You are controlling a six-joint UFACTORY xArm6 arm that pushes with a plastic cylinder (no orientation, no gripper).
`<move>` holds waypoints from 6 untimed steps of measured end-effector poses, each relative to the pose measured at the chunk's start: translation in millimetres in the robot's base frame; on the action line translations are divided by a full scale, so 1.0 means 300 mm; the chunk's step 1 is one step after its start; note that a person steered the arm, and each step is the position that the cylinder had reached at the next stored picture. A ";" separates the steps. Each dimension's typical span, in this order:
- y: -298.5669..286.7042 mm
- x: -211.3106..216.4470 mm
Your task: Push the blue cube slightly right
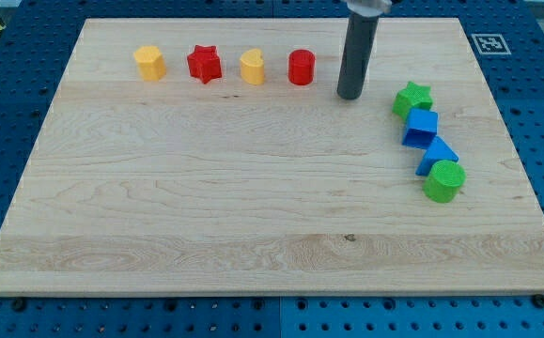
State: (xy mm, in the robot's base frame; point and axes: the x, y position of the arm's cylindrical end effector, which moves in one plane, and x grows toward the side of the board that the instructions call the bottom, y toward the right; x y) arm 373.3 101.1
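The rod comes down almost upright from the view's top edge, and my tip (350, 96) rests on the surface (253, 216) in its upper right part. There are no fingers on this rig to be apart or together, only the bare rod end.

The blue cube (421, 127) lies to the view's right of my tip and a little lower, near but clearly apart from it. It sits in a tight chain: a green star (411, 98) just above it, seemingly touching, a blue wedge-like block (438, 154) just below, then a green cylinder (443, 180).

Along the view's top runs a spaced row, left of my tip: yellow block (149, 63), red star (204, 64), yellow heart-like block (252, 67), red cylinder (301, 68).
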 end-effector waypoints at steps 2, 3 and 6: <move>0.000 0.081; 0.000 0.137; 0.274 0.139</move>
